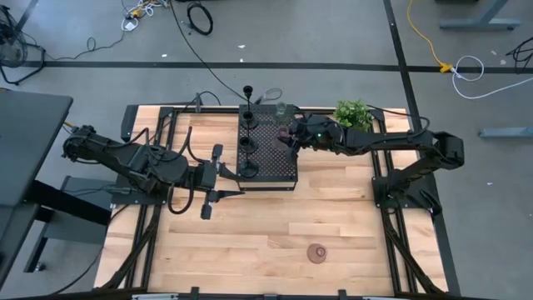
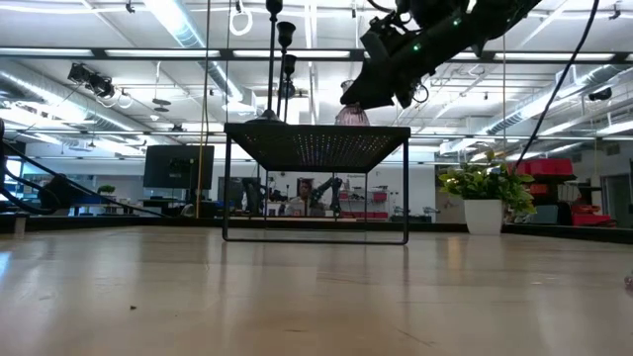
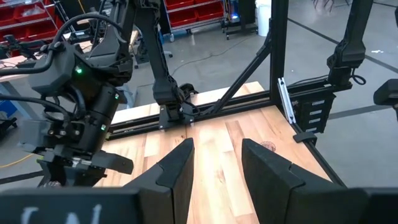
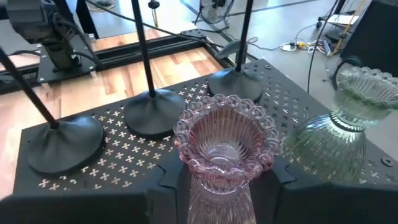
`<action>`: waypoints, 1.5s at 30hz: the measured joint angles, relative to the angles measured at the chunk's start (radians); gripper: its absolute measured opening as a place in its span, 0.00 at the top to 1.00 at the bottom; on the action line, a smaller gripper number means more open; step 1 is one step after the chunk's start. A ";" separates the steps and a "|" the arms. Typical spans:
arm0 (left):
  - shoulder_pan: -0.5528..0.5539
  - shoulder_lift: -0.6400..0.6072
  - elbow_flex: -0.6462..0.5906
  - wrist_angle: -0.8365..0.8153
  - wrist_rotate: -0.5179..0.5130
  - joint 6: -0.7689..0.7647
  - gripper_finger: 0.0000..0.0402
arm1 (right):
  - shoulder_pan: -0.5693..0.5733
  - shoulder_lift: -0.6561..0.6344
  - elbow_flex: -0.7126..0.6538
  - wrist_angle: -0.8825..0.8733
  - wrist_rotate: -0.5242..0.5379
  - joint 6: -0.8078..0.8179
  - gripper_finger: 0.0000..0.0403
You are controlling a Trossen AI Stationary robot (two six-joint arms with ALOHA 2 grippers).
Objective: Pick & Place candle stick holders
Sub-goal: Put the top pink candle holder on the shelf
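My right gripper is shut on a pink ribbed glass holder with a beaded rim, over the far right part of the black perforated block. A pale olive glass holder stands on the block beside it. Three black thin-stemmed holders stand by their round bases along the block's left side. A reddish-brown low holder lies on the table near the front edge. My left gripper is open and empty at the block's left edge. My right gripper pinches the pink holder's lower body between its two fingers, below the beaded cup. The holder stands upright, cup up. In the low view its foot is at the block's top; whether it rests there or hangs just above, I cannot tell.
A small green potted plant stands at the table's far right, close behind my right arm. The block stands on thin legs with open room beneath. Bare wooden table lies between the block and the near edge.
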 joint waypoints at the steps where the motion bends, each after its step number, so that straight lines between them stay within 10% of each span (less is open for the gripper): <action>1: 0.000 0.000 0.000 0.000 0.000 0.000 0.66 | -0.005 0.000 0.000 0.000 -0.008 0.001 0.73; 37: 0.000 0.000 0.000 -0.021 0.000 -0.001 0.66 | -0.031 0.066 0.004 -0.015 -0.027 0.023 0.73; 45: 0.000 0.000 0.000 -0.021 0.000 -0.002 0.66 | -0.030 0.068 0.002 -0.023 -0.007 0.026 0.56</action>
